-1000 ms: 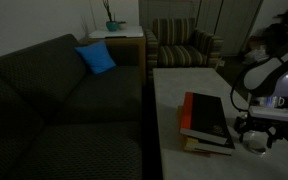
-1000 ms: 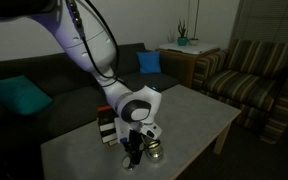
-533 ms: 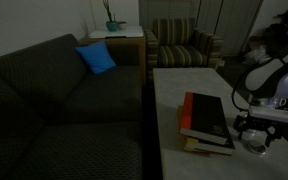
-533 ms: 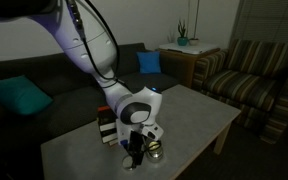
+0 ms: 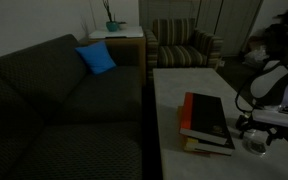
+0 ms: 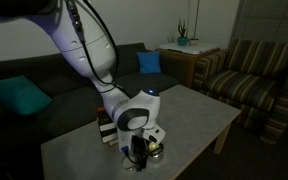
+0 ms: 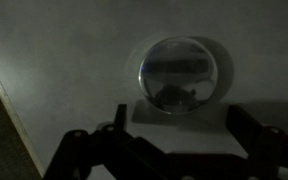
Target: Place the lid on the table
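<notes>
The lid [image 7: 180, 73] is a small round shiny piece lying on the pale table [image 7: 54, 50], seen from above in the wrist view. My gripper [image 7: 179, 125] is open, its two dark fingers spread wide just below the lid and holding nothing. In both exterior views the gripper [image 5: 256, 133] [image 6: 139, 150] hangs low over the near end of the table [image 5: 174, 90] [image 6: 189, 115], beside the red-and-black book stack [image 5: 206, 120] [image 6: 106, 126]. The lid glints under the gripper [image 6: 156, 151].
A dark sofa [image 5: 54, 100] with a blue cushion [image 5: 96, 58] runs along the table. A striped armchair [image 5: 182, 45] and a side table with a plant [image 5: 112, 25] stand at the far end. The table edge [image 7: 4, 105] lies left of the gripper.
The wrist has sunk a little lower toward the table top. The lid and the books have stayed in place.
</notes>
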You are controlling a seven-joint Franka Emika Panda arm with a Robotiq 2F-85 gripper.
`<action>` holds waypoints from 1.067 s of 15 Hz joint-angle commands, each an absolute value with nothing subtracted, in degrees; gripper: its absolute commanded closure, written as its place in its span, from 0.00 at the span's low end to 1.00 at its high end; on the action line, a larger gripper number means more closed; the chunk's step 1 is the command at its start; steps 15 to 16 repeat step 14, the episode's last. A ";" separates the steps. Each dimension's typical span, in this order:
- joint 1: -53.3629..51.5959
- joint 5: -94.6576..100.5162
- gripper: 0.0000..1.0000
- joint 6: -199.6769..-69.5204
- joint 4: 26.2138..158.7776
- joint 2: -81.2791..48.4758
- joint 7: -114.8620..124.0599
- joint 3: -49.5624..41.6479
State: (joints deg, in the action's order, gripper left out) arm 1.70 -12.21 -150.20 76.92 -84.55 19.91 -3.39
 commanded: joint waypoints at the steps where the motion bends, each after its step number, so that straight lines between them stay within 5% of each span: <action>1: 0.77 -11.97 0.00 -157.40 82.70 -82.60 19.56 -4.60; 16: -2.34 -12.99 0.00 -176.20 96.01 -78.31 19.30 -8.70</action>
